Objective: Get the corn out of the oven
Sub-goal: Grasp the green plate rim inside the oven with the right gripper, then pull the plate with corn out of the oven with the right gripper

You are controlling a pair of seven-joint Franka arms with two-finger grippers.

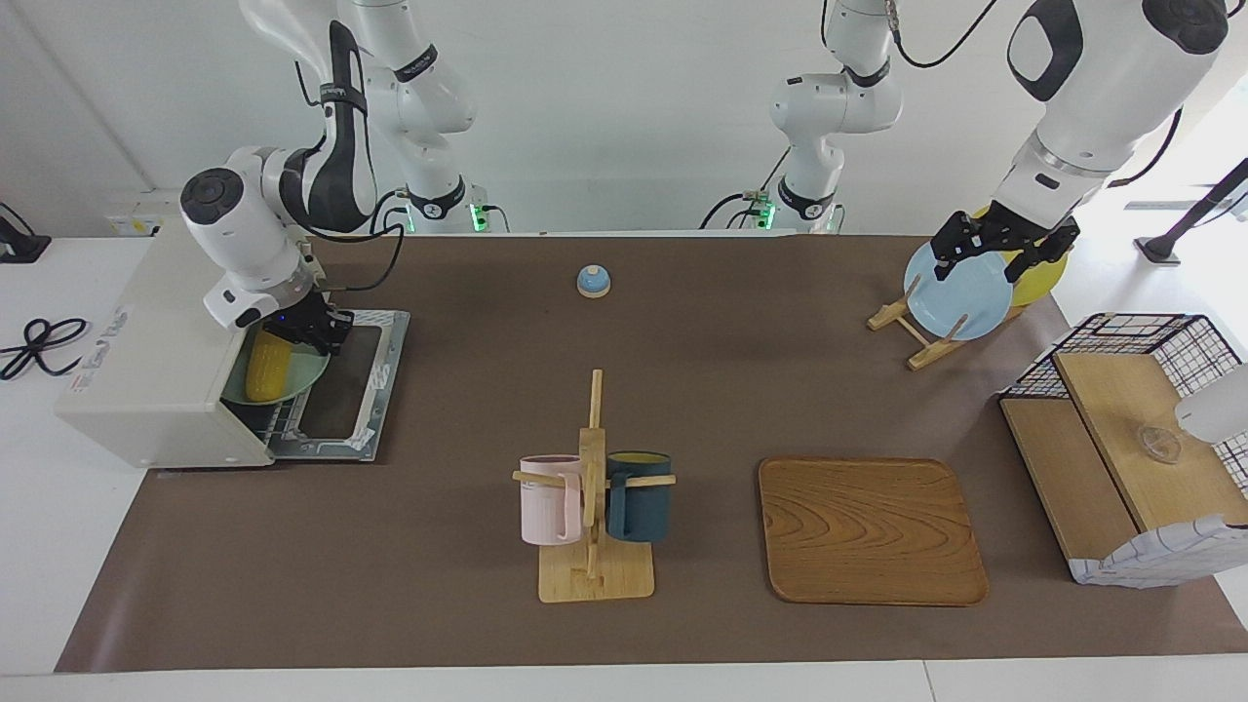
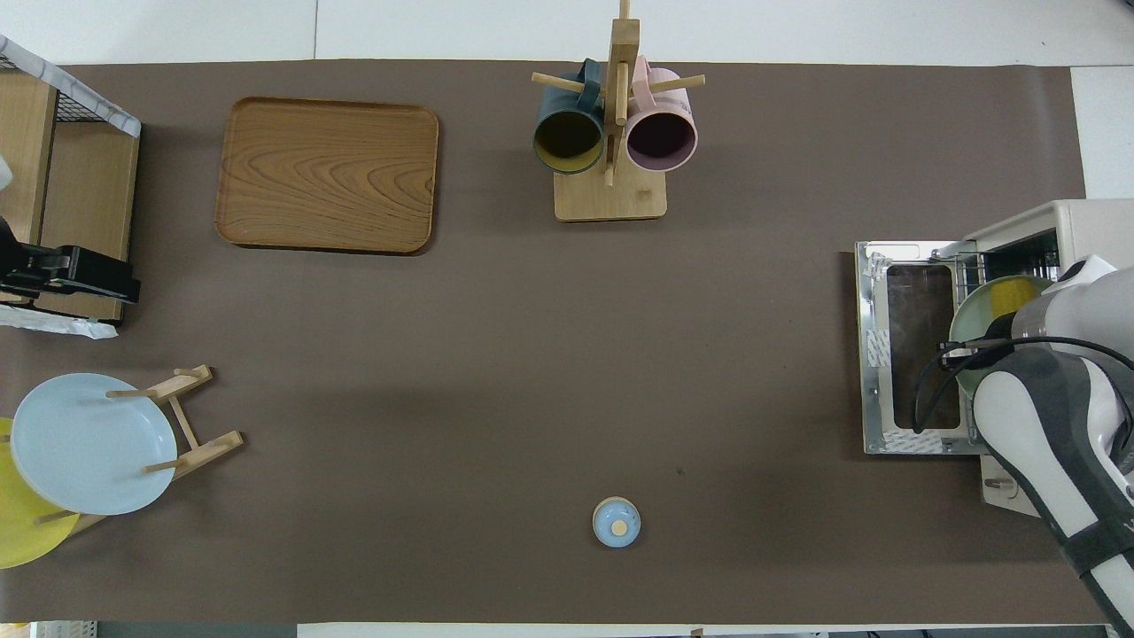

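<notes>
The cream-white oven [image 1: 146,370] stands at the right arm's end of the table, its glass door [image 1: 356,380] dropped flat. The yellow corn [image 1: 265,366] lies on a pale green plate [image 1: 307,370] on the wire rack, half out of the oven's mouth. It also shows in the overhead view [image 2: 1010,297]. My right gripper [image 1: 320,336] is at the plate's rim nearest the robots, beside the corn; in the overhead view the arm hides it. My left gripper [image 1: 994,255] waits in the air by the shelf basket's edge.
A blue bell [image 1: 594,281] sits mid-table near the robots. A wooden mug rack [image 1: 595,507] holds a pink and a dark blue mug. A wooden tray [image 1: 871,531], a rack with blue and yellow plates [image 1: 955,292] and a wire shelf basket [image 1: 1131,448] stand toward the left arm's end.
</notes>
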